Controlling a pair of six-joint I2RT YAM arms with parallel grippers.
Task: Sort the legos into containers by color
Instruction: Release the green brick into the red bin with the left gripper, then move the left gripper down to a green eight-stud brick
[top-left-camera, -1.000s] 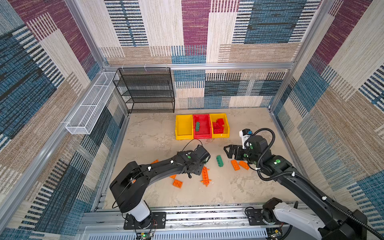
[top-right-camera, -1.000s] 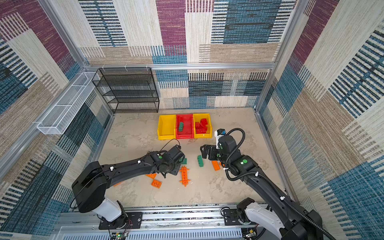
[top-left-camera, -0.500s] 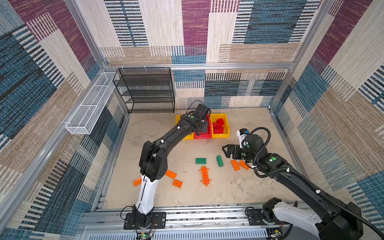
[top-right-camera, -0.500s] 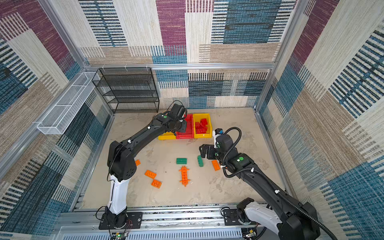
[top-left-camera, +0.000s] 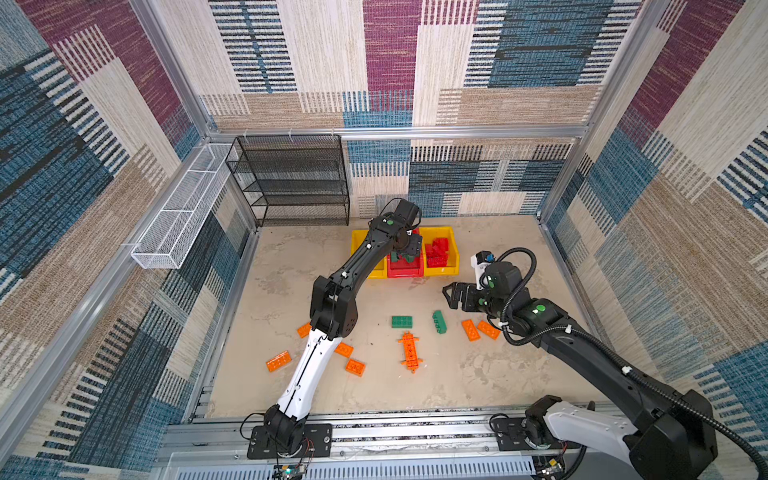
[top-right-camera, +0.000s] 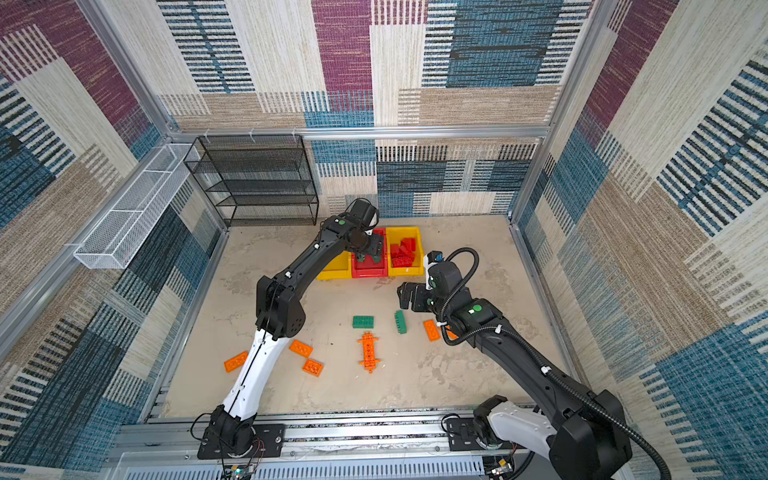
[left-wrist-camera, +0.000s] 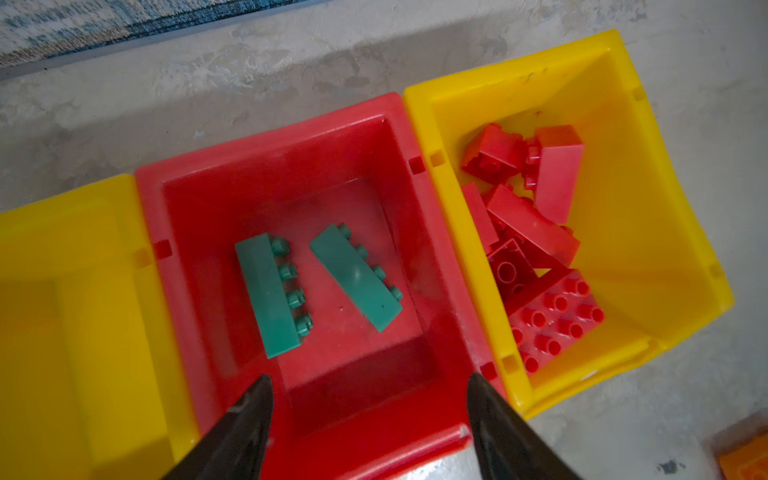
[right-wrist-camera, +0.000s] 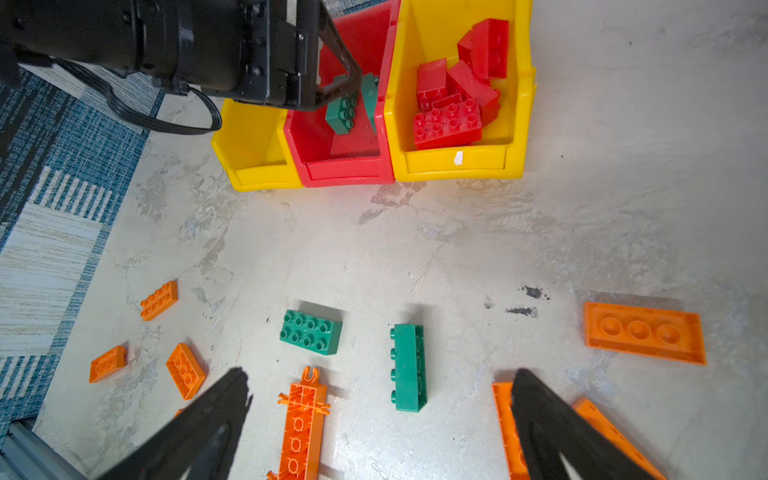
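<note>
My left gripper (left-wrist-camera: 369, 384) hangs open over the red container (left-wrist-camera: 270, 145), and nothing sits between its fingers. Two green legos (left-wrist-camera: 272, 295) (left-wrist-camera: 355, 278) lie on that container's floor. The yellow container (left-wrist-camera: 623, 208) beside it holds several red legos (left-wrist-camera: 552, 311); the other yellow container (left-wrist-camera: 83, 249) looks bare. My right gripper (right-wrist-camera: 381, 374) is open low over the floor, near a long green lego (right-wrist-camera: 408, 368) and the long orange plate (right-wrist-camera: 301, 428). A second green lego (top-left-camera: 402, 321) lies left of it.
Orange legos are scattered on the floor: two by my right arm (top-left-camera: 470, 330) (top-left-camera: 488, 329) and several near my left arm's forearm (top-left-camera: 278, 360) (top-left-camera: 355, 367). A black wire rack (top-left-camera: 299, 183) and a white wire basket (top-left-camera: 183, 216) stand at the back left.
My left arm swung from the middle of the floor up to the red container and its jaws opened; a second green lego now lies inside. My right gripper shifted slightly.
</note>
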